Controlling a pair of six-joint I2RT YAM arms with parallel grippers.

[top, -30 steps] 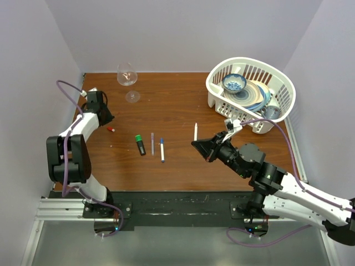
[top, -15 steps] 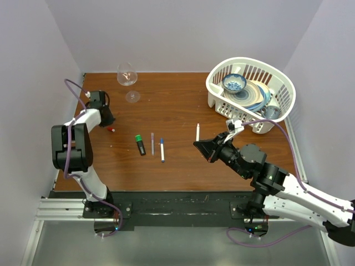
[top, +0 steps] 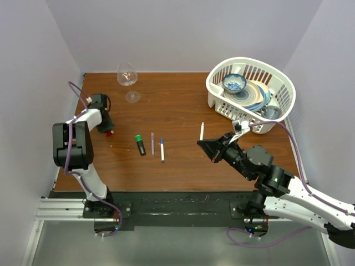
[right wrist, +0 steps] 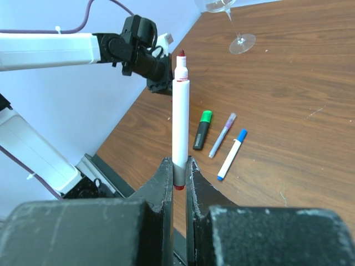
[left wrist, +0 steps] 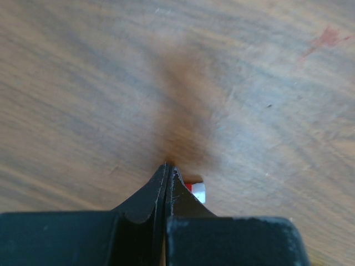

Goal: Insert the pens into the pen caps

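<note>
My right gripper (right wrist: 178,166) is shut on the lower end of a thin white pen (right wrist: 179,122), held upright with its dark red tip bare, above the table right of centre (top: 202,131). At the left edge my left gripper (top: 106,126) is shut with nothing between its jaws. A small red and white pen cap (left wrist: 195,192) lies on the wood right beside its fingertips (left wrist: 180,191). Three more pens lie side by side mid-table: a black marker with a green end (top: 140,144), a thin purple-grey pen (top: 152,143) and a white pen with a blue end (top: 162,149).
A wine glass (top: 127,77) stands at the back left. A white basket (top: 222,91) holding bowls and plates sits at the back right. Walls close in the table on the left, the back and the right.
My right gripper has carried the white pen a little to the right. The left gripper has come toward the near side and now sits against the red cap.
</note>
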